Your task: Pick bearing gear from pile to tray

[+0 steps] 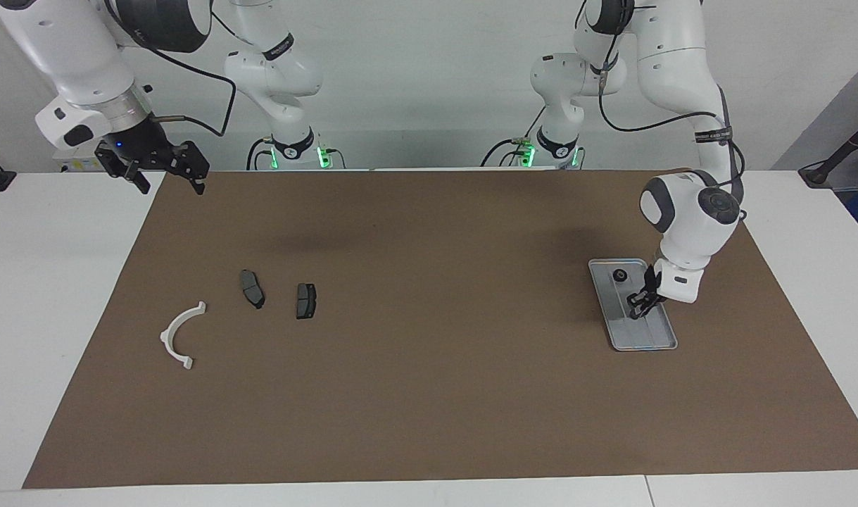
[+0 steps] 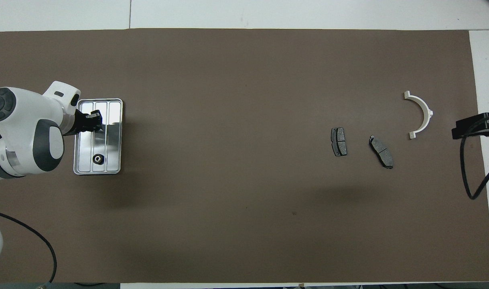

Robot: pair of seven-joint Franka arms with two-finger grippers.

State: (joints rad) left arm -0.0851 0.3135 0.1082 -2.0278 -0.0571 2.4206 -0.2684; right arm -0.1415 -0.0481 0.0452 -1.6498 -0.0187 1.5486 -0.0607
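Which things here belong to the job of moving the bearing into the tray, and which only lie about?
Job: tray; small black bearing lying in it; left tool over the tray, shut.
Lying about: two brake pads; white half-ring; brown mat.

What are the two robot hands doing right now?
Left gripper: shut, empty, over the tray.
Right gripper: open, empty, waiting above the table edge.

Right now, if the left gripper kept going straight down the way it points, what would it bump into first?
Most likely the tray floor: the left gripper, shut, points down over its middle. The small black bearing lies apart, at the tray's end nearer the robots. The height above the tray is unclear.
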